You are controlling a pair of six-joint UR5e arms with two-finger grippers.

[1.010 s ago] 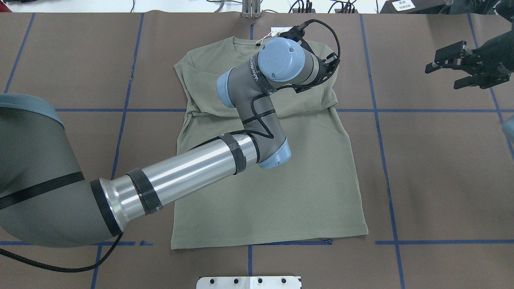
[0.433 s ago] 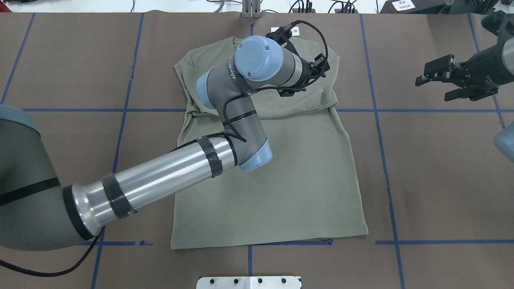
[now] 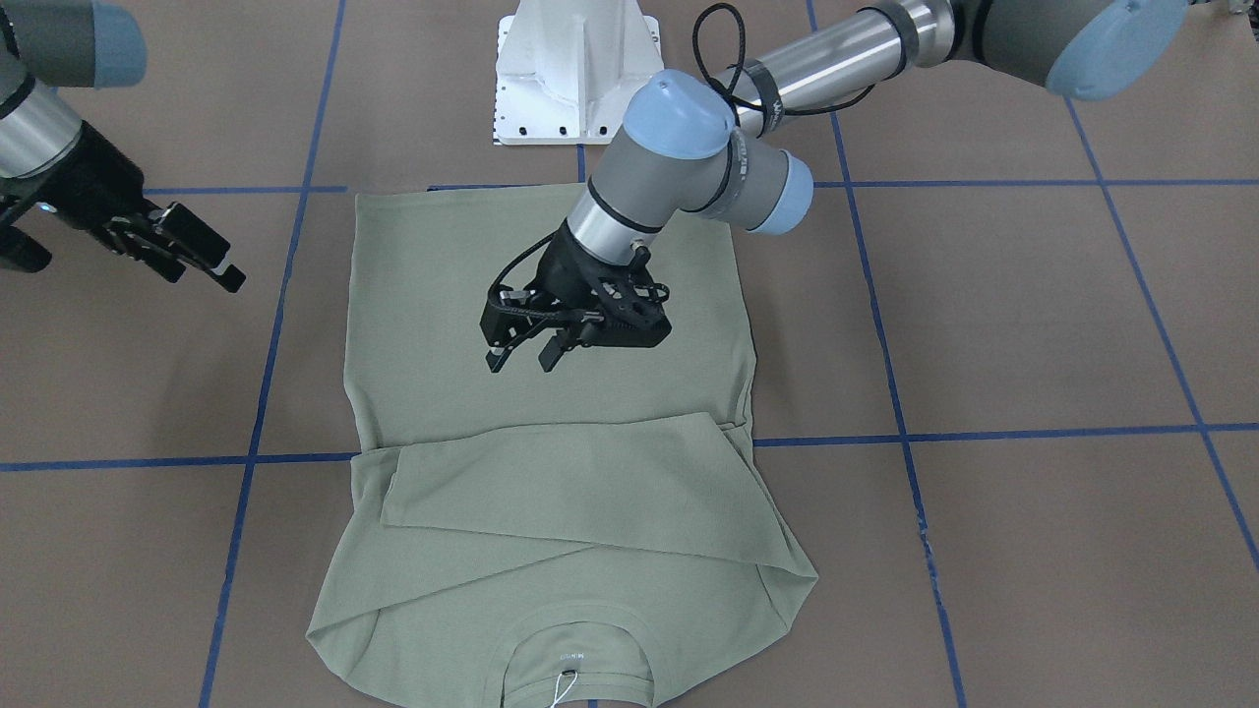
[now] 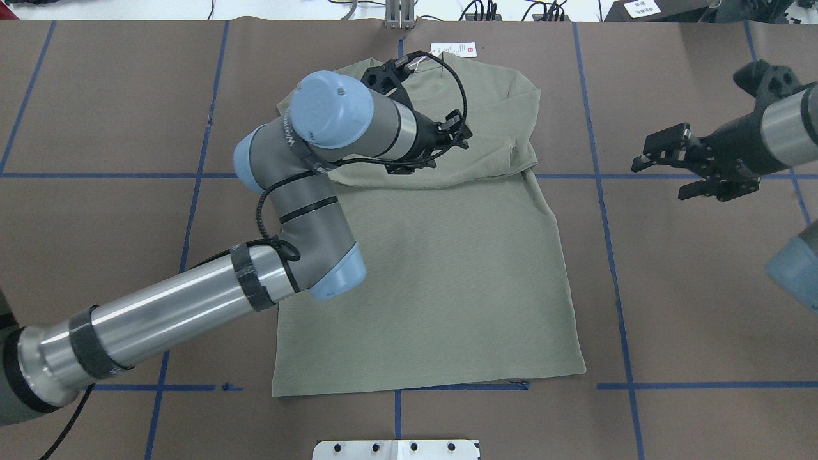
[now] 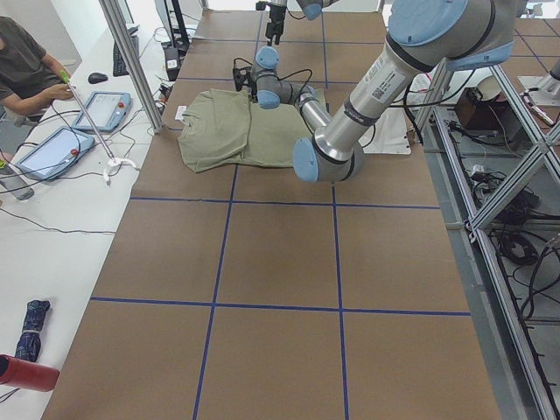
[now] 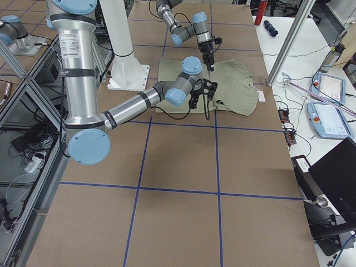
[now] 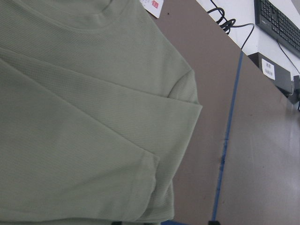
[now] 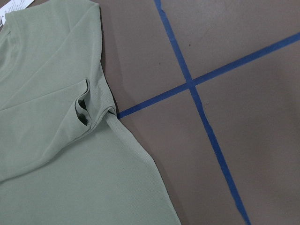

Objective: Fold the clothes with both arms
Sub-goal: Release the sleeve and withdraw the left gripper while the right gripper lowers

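The sage-green shirt (image 4: 447,275) lies flat on the brown table, collar at the far edge, both sleeves folded across the chest (image 3: 590,492). Its white hang tag (image 4: 454,49) lies just beyond the collar. My left gripper (image 3: 519,362) is open and empty, hovering over the shirt just below the folded sleeves; from overhead it (image 4: 441,144) is partly hidden by the wrist. My right gripper (image 4: 661,172) is open and empty, above bare table to the right of the shirt's shoulder, but to the left of the shirt in the front-facing view (image 3: 202,265). The right wrist view shows the shirt's edge (image 8: 56,140).
Blue tape lines (image 4: 601,176) grid the brown table. The white base plate (image 4: 396,449) sits at the near edge. A keyboard (image 7: 281,23) and cables lie beyond the far edge. An operator (image 5: 26,61) sits by tablets at the far side.
My left arm has swung left, taking its gripper from the shirt's right shoulder to over the chest. My right gripper has moved left and down toward the shirt. The shirt has not moved.
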